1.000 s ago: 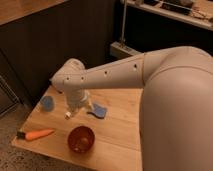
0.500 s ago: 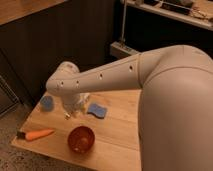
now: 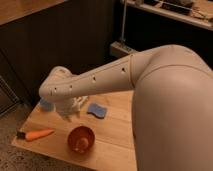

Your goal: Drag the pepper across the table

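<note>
- Approach step, by my reading: the hand (image 3: 70, 109) hangs over the counter (image 3: 117, 144) at left centre, and I cannot tell whether it is released or clenched.
- The pepper (image 3: 37, 134) lies untouched at lower left, apart from the hand.
- The next move probably calls for lowering leftward onto the pepper.
- The bowl (image 3: 81, 139) sits at lower centre; I cannot tell what is in it.

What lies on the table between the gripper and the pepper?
Nothing: the camera view shows only bare table between the gripper, hanging above the table's middle left, and the pepper by the front left edge.
</note>
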Controlling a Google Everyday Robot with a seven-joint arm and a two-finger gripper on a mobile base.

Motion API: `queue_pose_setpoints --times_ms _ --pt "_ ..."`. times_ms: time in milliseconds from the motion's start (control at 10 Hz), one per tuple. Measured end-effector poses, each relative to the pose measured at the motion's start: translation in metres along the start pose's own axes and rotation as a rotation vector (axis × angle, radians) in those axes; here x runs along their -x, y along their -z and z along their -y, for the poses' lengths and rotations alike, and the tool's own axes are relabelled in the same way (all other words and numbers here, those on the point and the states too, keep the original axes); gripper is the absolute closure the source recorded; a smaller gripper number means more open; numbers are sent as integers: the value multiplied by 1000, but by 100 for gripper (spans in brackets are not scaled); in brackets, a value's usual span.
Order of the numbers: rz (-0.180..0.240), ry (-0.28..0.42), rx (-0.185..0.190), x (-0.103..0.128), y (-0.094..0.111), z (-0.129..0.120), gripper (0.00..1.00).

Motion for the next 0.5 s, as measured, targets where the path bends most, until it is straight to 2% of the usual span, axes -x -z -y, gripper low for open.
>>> queue_pose_setpoints --times_ms 200,400,500 --pt "4 77 -2 2 -3 -15 52" --pt "6 122 -14 8 -4 -22 34" --pt "7 133 -21 10 -4 -22 31"
